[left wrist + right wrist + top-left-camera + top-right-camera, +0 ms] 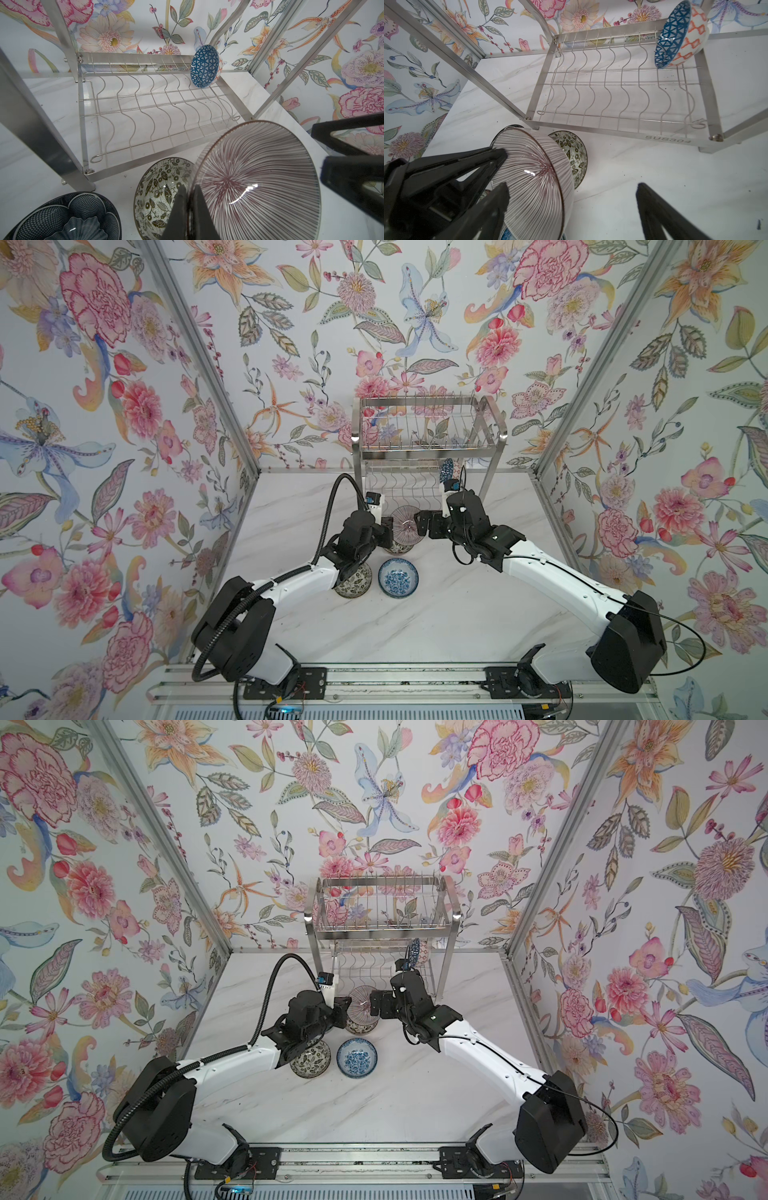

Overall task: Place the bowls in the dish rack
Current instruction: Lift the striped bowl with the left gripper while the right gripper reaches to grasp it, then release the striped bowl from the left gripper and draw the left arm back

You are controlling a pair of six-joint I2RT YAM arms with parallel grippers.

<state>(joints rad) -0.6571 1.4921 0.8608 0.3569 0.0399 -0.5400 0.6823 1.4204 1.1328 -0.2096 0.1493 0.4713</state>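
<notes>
In both top views the left claw (388, 526) pinches the rim of the striped bowl (406, 524), holding it on edge in the air just in front of the dish rack (430, 454). The right claw (420, 526) sits spread wide on the bowl's other side, so it looks like a hand-off. Straight below lies a leaf bowl (401, 548), with a flower bowl (398, 577) nearer on the worktop (415, 626). One triangle bowl (413, 952) is already in the lower tier, at the right end.

Left wrist view: two fingers (178, 216) press onto a thin slice of glazed rim, and the whole bowl hangs off that one spot. A nudge could swing it round the pinch or slip it free.

Right wrist view: the right claw gapes with the bowl's edge between its fingers, though whether either finger touches cannot be told. If the left lets go before this one bites, the bowl drops onto the leaf bowl, and chips are likely. If it closes off-centre, it shoves the bowl out of the pinch. And the rack's leg (500, 95) stands close, ready to clip a rim on the way in.
</notes>
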